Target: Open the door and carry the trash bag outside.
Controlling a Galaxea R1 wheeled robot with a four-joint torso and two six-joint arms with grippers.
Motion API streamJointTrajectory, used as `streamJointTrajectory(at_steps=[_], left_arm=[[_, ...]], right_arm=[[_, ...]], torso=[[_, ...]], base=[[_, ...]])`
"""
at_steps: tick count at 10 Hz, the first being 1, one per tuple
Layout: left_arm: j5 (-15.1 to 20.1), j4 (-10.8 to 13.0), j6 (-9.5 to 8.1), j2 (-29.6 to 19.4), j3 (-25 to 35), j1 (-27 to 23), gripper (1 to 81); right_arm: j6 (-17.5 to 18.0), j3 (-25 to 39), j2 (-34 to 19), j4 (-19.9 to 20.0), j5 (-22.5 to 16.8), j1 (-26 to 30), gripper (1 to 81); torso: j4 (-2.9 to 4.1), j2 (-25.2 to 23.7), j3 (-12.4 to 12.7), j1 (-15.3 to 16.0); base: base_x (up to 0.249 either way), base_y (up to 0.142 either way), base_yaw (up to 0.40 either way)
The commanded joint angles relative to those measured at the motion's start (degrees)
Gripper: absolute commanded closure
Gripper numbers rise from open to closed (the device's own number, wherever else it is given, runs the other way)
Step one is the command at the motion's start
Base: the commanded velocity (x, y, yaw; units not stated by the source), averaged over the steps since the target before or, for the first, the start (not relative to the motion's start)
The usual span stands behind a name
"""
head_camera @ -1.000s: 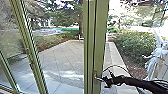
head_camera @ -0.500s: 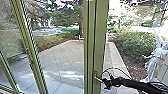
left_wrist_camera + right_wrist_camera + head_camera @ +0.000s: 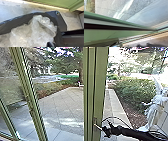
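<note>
right end effector [image 3: 106, 131] at the door's [image 3: 100, 89] handle [image 3: 98, 126], its hold i can't tell, and a crooked push could slip it right off, with the bag [image 3: 40, 33] bunched against the dark plate [image 3: 61, 22].

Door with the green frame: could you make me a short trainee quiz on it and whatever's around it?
1. Which arm reaches toward the door handle?
a) the robot's left arm
b) the robot's right arm
2. True or false: the trash bag is pale, crumpled plastic.
3. Fill in the blank: in the head view, outside and to the right of the paved yard, grows a leafy ____.

Key: 1 b; 2 true; 3 bush.
</note>
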Motion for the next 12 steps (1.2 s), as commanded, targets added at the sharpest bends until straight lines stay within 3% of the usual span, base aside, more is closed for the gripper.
streamJointTrajectory(at_steps=[1, 4, 9, 10, 12], left_arm=[[2.9, -0.2, 0.09, 0.2, 0.5, -2.9, 81.1], [2.8, -0.3, 0.09, 0.0, 0.5, -2.6, 81.1], [2.8, -0.5, 0.09, -0.1, 0.5, -2.6, 81.1], [2.9, -0.6, 0.09, -0.2, 0.5, -2.6, 81.1], [2.9, -0.6, 0.09, -0.5, 0.5, -2.6, 81.1]], right_arm=[[-3.5, 2.4, 4.1, -2.1, -14.3, -0.6, 1.0], [-3.0, 6.5, 4.0, -1.9, -11.0, 0.5, 1.0], [-3.1, 4.5, 4.6, -1.9, -10.6, -0.2, 1.0], [-3.1, 4.6, 4.6, -1.9, -10.5, 0.1, 1.0], [-3.0, 4.6, 4.2, -1.6, -9.7, 1.0, 1.0]], torso=[[0.0, 0.0, 0.0, 0.0], [0.0, 0.0, 0.0, 0.0], [-0.02, 0.0, 0.0, 0.0], [-0.05, 0.0, -2.9, 0.0], [-0.05, 0.0, -5.2, 0.0]], base=[[0.0, 0.0, 0.0], [0.0, 0.0, 0.0], [0.0, 0.0, 0.0], [0.0, 0.0, 0.0], [0.0, 0.0, 0.0]])
